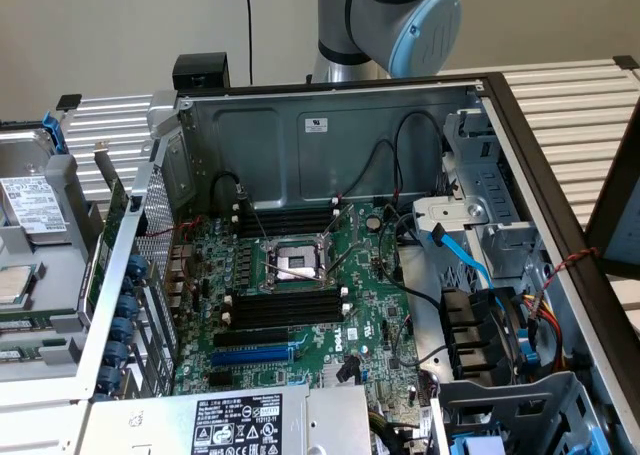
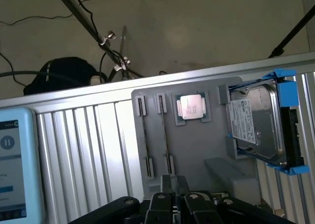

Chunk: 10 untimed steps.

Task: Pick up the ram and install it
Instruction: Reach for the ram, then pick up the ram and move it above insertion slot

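My gripper hangs over the near end of a grey parts tray. Its two black fingertips stand slightly apart with nothing between them, so it is open. The tray has two narrow holders, and each shows a thin dark strip seen edge-on. Whether either strip is the ram I cannot tell. In the exterior view the open computer case shows the motherboard with black memory slots on both sides of the CPU socket. The arm's grey and blue joint rises behind the case.
A loose CPU and a hard drive in a blue caddy sit in the tray. A tablet lies on the ribbed table. Inside the case are a blue expansion slot, cables and a drive cage.
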{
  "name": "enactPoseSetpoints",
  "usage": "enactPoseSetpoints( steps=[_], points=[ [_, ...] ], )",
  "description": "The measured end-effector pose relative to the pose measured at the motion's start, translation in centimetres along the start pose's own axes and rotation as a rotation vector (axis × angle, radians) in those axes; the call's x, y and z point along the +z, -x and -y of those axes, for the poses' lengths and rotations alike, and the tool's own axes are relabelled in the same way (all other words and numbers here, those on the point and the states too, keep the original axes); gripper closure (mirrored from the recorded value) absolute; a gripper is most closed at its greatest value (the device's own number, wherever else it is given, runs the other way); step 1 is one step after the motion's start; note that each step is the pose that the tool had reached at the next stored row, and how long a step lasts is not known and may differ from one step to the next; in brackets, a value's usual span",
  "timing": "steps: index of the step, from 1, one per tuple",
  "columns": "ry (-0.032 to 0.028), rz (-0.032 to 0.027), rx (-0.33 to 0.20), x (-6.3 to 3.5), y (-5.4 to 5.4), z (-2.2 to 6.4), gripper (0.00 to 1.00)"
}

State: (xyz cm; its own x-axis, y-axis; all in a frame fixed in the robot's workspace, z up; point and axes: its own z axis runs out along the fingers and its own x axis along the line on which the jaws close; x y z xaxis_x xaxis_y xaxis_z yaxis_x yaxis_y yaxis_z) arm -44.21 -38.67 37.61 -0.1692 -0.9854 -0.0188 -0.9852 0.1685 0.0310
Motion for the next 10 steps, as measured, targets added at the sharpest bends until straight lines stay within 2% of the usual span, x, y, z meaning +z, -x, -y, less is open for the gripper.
enactPoseSetpoints(
  steps=[1, 2, 10],
  points=[
    [0.0, 0.0, 0.0, 0.0, 0.0, 0.0, 0.8],
    [0.0, 0.0, 0.0, 0.0, 0.0, 0.0, 0.73],
    [0.0, 0.0, 0.0, 0.0, 0.0, 0.0, 0.73]
  ],
)
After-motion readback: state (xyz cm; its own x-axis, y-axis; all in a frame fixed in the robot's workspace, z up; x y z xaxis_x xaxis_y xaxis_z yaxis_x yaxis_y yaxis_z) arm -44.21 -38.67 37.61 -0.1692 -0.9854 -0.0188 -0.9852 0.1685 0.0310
